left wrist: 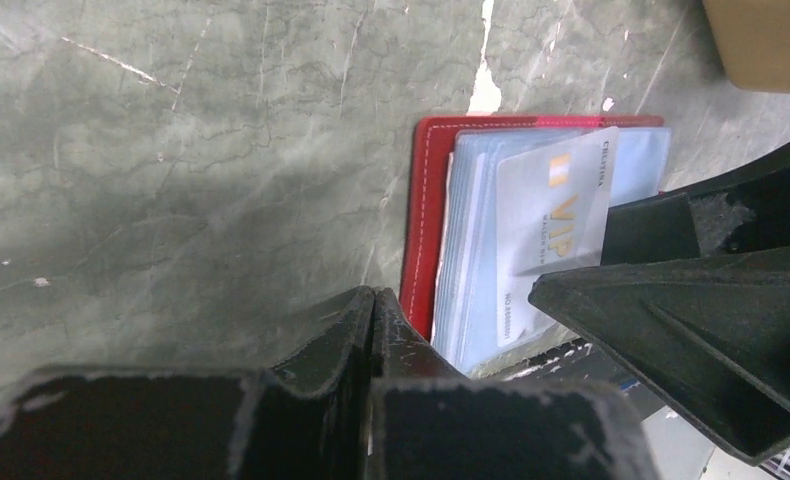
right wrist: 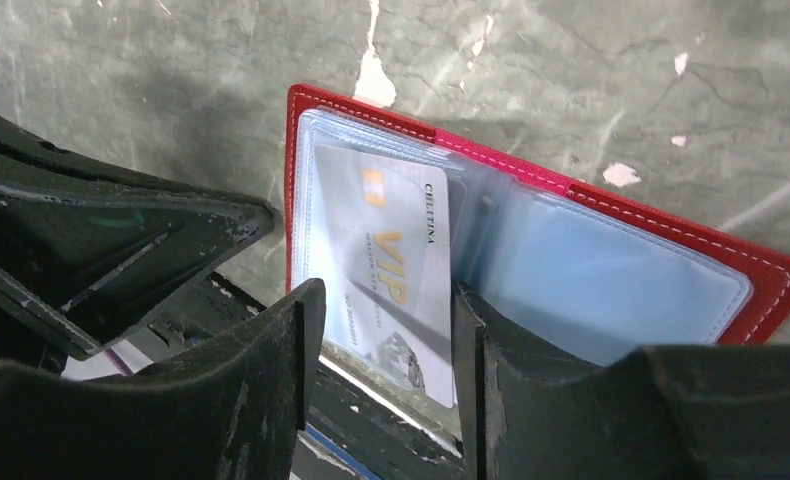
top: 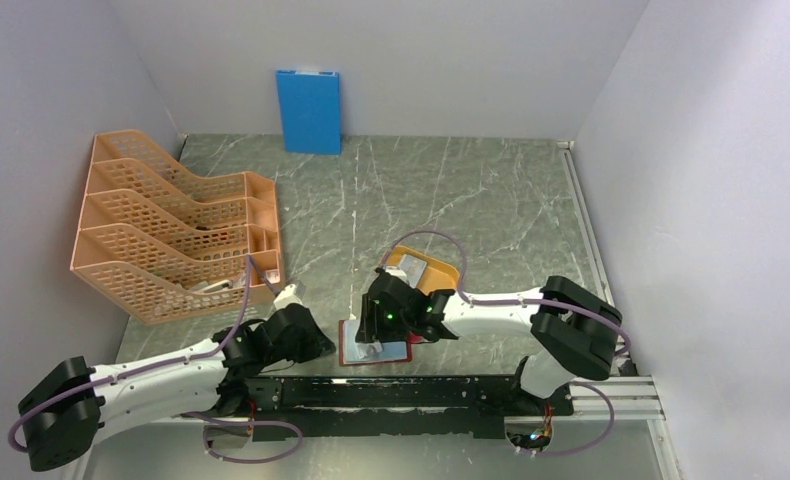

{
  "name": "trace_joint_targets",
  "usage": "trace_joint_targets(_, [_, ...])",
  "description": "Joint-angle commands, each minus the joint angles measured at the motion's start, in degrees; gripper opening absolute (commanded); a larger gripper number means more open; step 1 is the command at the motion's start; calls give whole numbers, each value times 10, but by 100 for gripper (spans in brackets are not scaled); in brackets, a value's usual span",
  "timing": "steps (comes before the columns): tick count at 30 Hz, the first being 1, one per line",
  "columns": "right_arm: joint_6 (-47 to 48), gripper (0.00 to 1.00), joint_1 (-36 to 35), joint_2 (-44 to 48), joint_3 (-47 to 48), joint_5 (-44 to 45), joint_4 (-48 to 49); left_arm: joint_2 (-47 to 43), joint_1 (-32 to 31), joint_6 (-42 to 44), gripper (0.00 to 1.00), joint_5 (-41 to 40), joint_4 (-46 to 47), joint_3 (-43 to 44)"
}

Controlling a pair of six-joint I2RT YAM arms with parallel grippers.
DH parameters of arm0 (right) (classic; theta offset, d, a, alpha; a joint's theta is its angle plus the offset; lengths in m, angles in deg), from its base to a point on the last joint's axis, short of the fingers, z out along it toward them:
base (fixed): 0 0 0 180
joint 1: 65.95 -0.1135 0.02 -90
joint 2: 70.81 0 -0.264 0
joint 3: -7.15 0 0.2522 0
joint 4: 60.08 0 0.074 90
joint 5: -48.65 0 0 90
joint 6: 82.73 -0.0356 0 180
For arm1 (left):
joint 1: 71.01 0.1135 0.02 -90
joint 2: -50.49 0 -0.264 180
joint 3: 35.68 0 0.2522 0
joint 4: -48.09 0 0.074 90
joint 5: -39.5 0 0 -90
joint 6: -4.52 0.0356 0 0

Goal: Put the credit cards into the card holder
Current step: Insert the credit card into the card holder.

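Observation:
The card holder [top: 391,353] [left wrist: 429,220] [right wrist: 611,270] lies open near the table's front edge, a red cover with clear plastic pockets facing up. A pale credit card [left wrist: 556,210] [right wrist: 391,260] marked VIP sits partly in the left-hand pocket. Its lower end lies just short of the holder's near edge. My right gripper [top: 379,335] [right wrist: 389,298] hangs just above that end, open, one finger on each side of the card. My left gripper [top: 323,345] [left wrist: 373,297] is shut on nothing, its tips down at the holder's near left corner.
A yellow-orange tray [top: 441,272] sits just behind the right gripper. An orange mesh file rack [top: 171,230] fills the left side. A blue board [top: 308,110] leans on the back wall. The black base rail [top: 421,390] runs right below the holder.

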Motion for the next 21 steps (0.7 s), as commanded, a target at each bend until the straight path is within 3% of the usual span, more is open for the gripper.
trace_joint_targets(1, [35,52,4,-14,27,10,-23,-11,0,5,6,-16,-75,16])
trace_joint_targets(5, [34,52,8,-15,23,10,-25,-52,0,18,17,-35,-91,37])
trace_joint_targets(8, [28,52,9,-11,13,-4,-14,-76,0,30,20,-18,-46,33])
trace_joint_targets(13, [20,52,11,-10,3,-8,-3,-54,0,39,20,42,78,15])
trace_joint_targets(21, [21,52,13,-12,2,-11,1,48,0,58,14,72,157,44])
